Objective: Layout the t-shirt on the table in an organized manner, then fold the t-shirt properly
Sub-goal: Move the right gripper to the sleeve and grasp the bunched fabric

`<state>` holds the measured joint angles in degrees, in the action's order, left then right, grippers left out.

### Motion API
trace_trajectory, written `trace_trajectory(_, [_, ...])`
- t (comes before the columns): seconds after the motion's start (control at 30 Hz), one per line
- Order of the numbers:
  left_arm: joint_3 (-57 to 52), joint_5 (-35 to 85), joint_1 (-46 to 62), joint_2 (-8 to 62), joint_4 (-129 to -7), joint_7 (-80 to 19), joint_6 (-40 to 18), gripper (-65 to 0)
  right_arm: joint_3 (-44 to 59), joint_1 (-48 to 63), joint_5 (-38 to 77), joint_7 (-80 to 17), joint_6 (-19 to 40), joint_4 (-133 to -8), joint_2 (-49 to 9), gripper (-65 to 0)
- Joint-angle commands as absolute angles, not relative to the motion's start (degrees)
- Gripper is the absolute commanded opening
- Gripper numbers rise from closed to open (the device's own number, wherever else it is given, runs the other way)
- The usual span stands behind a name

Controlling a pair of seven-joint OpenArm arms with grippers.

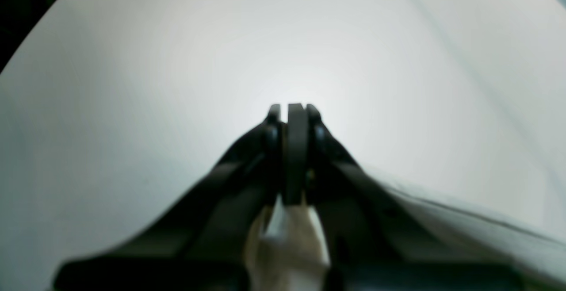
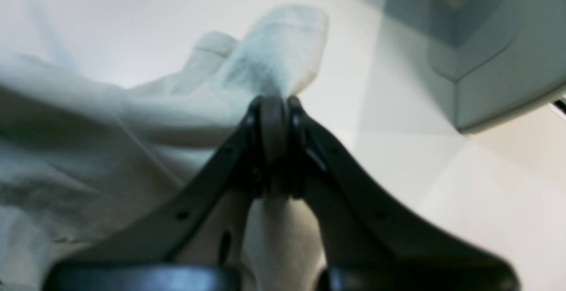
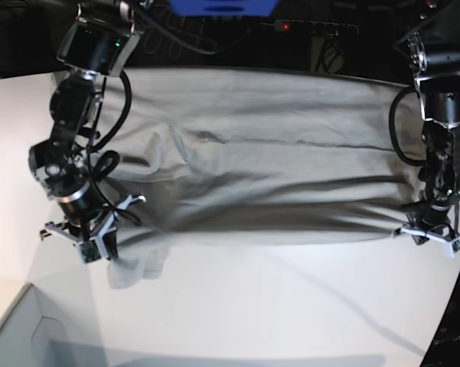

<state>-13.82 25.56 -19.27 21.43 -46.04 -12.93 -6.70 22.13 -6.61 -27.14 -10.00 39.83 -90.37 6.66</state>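
I see the t-shirt (image 3: pixel 260 160) spread across the table (image 3: pixel 291 306), a grey box (image 3: pixel 15 336) at its near-left corner.

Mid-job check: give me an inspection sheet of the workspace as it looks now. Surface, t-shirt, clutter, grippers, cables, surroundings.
Surface: white table, bare in front of the shirt.
Job's things: t-shirt stretched wide between both arms, creased, one sleeve bunched by the right arm; not folded yet.
Clutter: grey box at the table's near corner.
Grippers: left gripper with jaws shut on the t-shirt's edge; right gripper with jaws shut on the cloth near the sleeve.
Cables: black cables loop along both arms, above the cloth.
Surroundings: dark background; power strip behind the table.
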Motion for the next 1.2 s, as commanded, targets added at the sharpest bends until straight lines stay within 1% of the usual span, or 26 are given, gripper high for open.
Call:
trace_trajectory(0.0, [-14.1, 25.7, -20.6, 22.5, -47.1, -11.6, -6.7, -64.8, 21.9, -6.2, -26.3, -8.6, 40.0, -92.8, 7.4, -65.0])
trace_trajectory(0.1, [-14.1, 25.7, -20.5, 22.5, -47.1, -11.6, -6.8, -64.8, 21.4, -1.8, -26.2, -8.6, 40.0, -96.0, 9.0, -65.0])
trace_trajectory(0.33, [-14.1, 25.7, -20.4, 22.5, -47.1, -11.6, -6.8, -64.8, 21.1, 4.4, -25.8, -8.5, 40.0, -95.4, 9.0, -65.0])
trace_trajectory(0.5, [-14.2, 25.7, -19.3, 22.5, -47.2, -11.6, -6.8, -64.8, 21.3, 8.3, -19.4, -8.5, 40.0, -95.5, 9.0, -65.0])
trace_trajectory(0.63, [-14.2, 25.7, -16.3, 22.5, -50.9, -11.6, -6.8, -64.8, 20.6, 11.7, -18.7, -8.5, 40.0, -95.4, 9.0, -65.0])
trace_trajectory(0.7, [-14.2, 25.7, -15.3, 22.4, -52.3, -11.6, -6.8, -64.8, 18.7, 13.5, -18.7, -8.6, 40.0, -95.3, 9.0, -65.0])
trace_trajectory(0.73, [-14.2, 25.7, -15.2, 22.4, -52.7, -11.6, -6.8, -64.8, 17.5, 14.5, -18.8, -8.6, 40.0, -95.3, 9.0, -63.9])
trace_trajectory(0.77, [-14.2, 25.7, -15.2, 22.4, -52.9, -11.6, -6.8, -64.8, 16.5, 15.7, -18.9, -8.7, 40.0, -95.3, 9.0, -60.9])
trace_trajectory(0.97, [-14.2, 25.7, -14.1, 22.4, -52.9, -11.6, -6.8, -64.8, 14.1, 20.2, -18.9, -8.7, 40.0, -96.9, 9.0, -39.0])
trace_trajectory(1.03, [-14.2, 25.7, -14.1, 22.4, -52.9, -11.6, -6.8, -64.8, 14.1, 21.5, -18.8, -8.7, 40.0, -98.5, 9.0, -33.2])
trace_trajectory(1.1, [-14.2, 25.7, -14.1, 22.4, -52.9, -11.6, -6.8, -64.8, 14.2, 22.8, -18.7, -8.6, 40.0, -101.0, 9.0, -29.9])
trace_trajectory(1.17, [-14.2, 25.7, -14.1, 22.4, -52.9, -11.6, -6.8, -64.8, 14.3, 23.3, -18.6, -8.6, 40.0, -102.8, 8.1, -30.0])
